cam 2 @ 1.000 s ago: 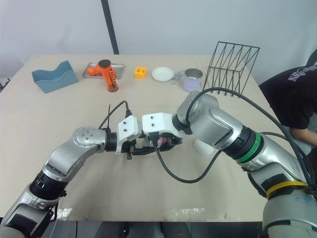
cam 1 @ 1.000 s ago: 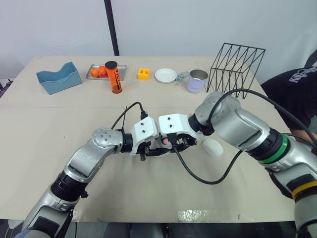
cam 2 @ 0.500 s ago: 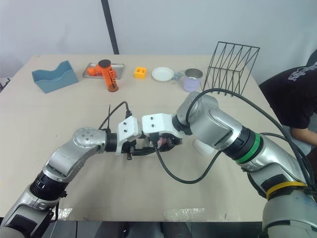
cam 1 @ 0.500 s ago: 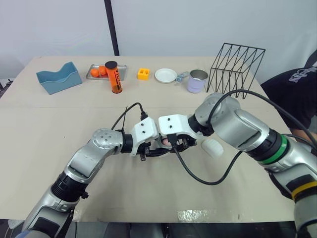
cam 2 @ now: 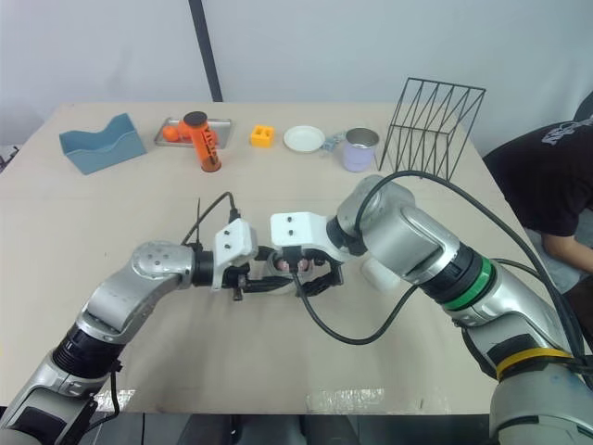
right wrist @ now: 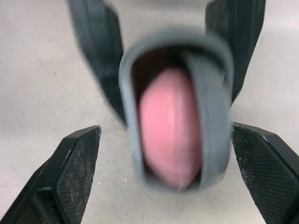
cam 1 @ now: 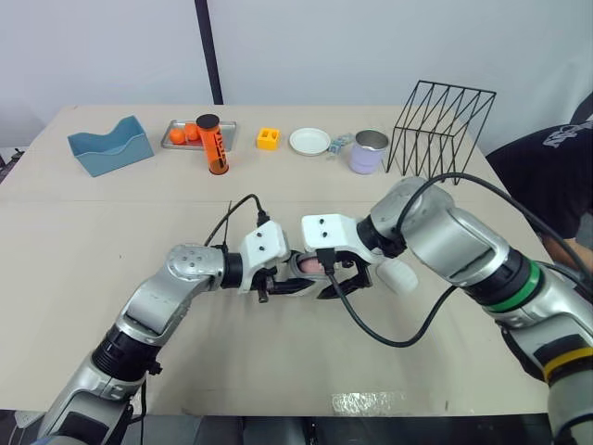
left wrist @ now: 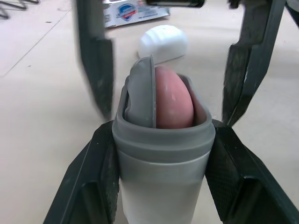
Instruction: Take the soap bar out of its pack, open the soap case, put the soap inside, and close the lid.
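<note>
— Since the earlier frame the right gripper has drawn back from the pink bar. Its fingers now stand wide apart, one on each side of the case mouth, holding nothing.

— Noted. And the left?

— We find the left gripper clamped on the soap case, a finger flat against each side wall. The soap bar sits in the open mouth, between and just ahead of the left fingers.

— Step in hand?

— Insertion, which we judge all but complete. The white domed lid lies on the table behind the right fingers, with the soap pack further off. Next, the right gripper must fetch that lid and seat it squarely while the left holds firm.
</note>
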### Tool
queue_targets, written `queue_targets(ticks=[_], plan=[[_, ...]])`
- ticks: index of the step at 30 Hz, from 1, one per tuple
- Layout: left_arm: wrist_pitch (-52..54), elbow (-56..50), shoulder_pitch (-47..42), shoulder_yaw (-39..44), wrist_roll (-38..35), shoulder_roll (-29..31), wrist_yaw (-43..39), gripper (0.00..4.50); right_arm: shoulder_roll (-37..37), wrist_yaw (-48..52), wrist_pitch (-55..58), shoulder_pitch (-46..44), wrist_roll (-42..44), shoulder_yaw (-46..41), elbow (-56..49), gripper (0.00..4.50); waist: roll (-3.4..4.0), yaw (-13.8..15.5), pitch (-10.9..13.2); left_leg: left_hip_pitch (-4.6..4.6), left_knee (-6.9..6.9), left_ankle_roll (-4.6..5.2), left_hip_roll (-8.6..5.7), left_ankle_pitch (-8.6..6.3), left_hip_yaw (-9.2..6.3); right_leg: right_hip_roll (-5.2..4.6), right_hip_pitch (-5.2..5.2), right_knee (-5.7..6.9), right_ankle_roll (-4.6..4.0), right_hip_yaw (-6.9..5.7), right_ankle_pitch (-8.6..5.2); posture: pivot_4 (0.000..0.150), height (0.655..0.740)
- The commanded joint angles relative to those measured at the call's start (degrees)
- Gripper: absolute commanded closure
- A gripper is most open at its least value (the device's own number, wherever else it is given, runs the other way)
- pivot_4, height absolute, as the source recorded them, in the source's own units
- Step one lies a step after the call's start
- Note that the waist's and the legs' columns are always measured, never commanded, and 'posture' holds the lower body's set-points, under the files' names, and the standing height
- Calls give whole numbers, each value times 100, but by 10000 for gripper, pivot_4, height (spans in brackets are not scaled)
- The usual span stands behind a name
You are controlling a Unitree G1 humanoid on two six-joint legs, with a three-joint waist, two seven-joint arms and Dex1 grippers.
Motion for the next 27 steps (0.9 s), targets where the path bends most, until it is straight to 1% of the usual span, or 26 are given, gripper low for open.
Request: queue_targets(ticks=[1,3,5,7,9,11,15,17,20,24,27], plan=[[-373,23,30,371,-201,80,-205,25548,-63,-83,-131,207,194,-491,64,231,0,0,0,0,0,0,-1,0,1,-1,0,0,0,1,0,1500,7400],[-547,102,78,464,-237,109,-300,25548,-101,-127,-204,410,312,-740,96,231,0,0,0,0,0,0,0,0,0,0,0,0,0,0,0,1500,7400],[-697,168,161,578,-323,124,-397,25548,-97,-215,-297,715,542,-1177,121,231,0,0,0,0,0,0,-1,0,1,-1,2,-1,0,0,0,1500,7400],[-844,127,374,802,-568,35,-431,25548,73,-581,-473,1302,982,-2105,147,231,-2,0,-1,1,0,0,0,0,0,0,1,0,-1,0,0,1500,7400],[-926,41,559,975,-788,-64,-411,25548,206,-854,-851,1786,1221,-2775,137,231,-3,2,-2,1,0,1,0,-1,-5,0,8,-3,0,-6,0,1500,7400],[-1015,-4,736,1191,-944,-263,-210,25548,362,-968,-1268,2408,1560,-3522,9,231,-4,11,-3,0,1,1,0,-1,-7,-1,12,-6,0,-8,0,1500,7400],[-1239,-59,1067,1396,-1025,-468,-18,25548,832,-1337,-1670,3579,2340,-4843,-324,231,-3,21,-2,6,5,1,-3,0,-13,-2,26,-6,0,-11,0,1500,7400],[-1352,-78,1213,1429,-1009,-519,48,25548,1110,-1431,-2208,4247,2596,-5419,-431,231,-4,20,-3,25,2,1,-3,1,-14,0,46,-9,1,-11,0,1500,7400],[-1529,-60,1338,1427,-942,-521,46,25548,1277,-1441,-2828,4846,2691,-5771,-444,231,1,9,0,36,-2,2,-5,0,-14,1,59,-14,3,-9,-2,1500,7400],[-1720,-14,1512,1414,-942,-485,-24,25548,1515,-1489,-3654,5757,2734,-6322,-108,231,1,4,-2,63,-5,-1,-5,2,-11,4,79,-12,5,-1,-3,1500,7400],[-1805,-53,1618,1368,-1008,-446,-168,25548,1520,-1353,-4143,6189,2719,-6451,97,231,2,-2,-2,73,-10,0,-6,1,-7,4,90,-16,8,4,-5,1500,7400]])
